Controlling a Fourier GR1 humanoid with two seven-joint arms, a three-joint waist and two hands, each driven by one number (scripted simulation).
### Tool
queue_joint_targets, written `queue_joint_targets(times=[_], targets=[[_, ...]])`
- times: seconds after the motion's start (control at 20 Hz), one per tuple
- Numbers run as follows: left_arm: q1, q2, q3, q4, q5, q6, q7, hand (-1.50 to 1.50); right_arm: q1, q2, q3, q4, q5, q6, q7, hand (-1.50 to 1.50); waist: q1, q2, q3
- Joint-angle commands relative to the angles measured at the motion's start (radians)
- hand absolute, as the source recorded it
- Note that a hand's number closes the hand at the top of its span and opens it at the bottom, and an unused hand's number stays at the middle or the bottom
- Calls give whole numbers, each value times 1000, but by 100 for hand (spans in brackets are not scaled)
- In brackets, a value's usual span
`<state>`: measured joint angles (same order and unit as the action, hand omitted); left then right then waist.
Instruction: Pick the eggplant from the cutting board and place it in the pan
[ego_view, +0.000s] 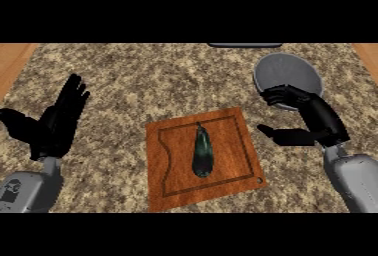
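The eggplant lies on the board, untouched. My right hand hovers beside it, fingers spread; I should close across its thick middle, then lift toward the pan.

Plenty of open bench all around the cutting board, so access from above or from the left side is wide open. The right hand sits in the gap between board and pan, partly overlapping the pan's near edge. The left hand stays well off to the left.
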<state>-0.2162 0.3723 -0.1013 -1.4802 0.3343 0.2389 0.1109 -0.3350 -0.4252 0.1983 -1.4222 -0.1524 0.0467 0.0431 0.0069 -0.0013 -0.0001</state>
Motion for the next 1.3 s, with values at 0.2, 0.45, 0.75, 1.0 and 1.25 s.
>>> queue_joint_targets(times=[0.2,0.45,0.75,1.0,1.25], targets=[[32,-5,3,-58,-12,2,61,0,-114,-125,42,-30,107,170,39,-150,1,0,0],[23,0,17,-75,-14,-14,67,0,-313,-98,108,57,151,276,169,-150,16,2,-1],[-31,-3,44,-20,-8,-32,87,0,-423,-52,212,125,255,387,223,-150,2,3,-1],[10,-38,-7,-98,-45,8,110,0,-518,6,303,259,271,559,285,-150,17,3,0],[26,-37,16,-102,-50,8,111,0,-506,56,360,293,286,684,309,-150,6,2,0]])
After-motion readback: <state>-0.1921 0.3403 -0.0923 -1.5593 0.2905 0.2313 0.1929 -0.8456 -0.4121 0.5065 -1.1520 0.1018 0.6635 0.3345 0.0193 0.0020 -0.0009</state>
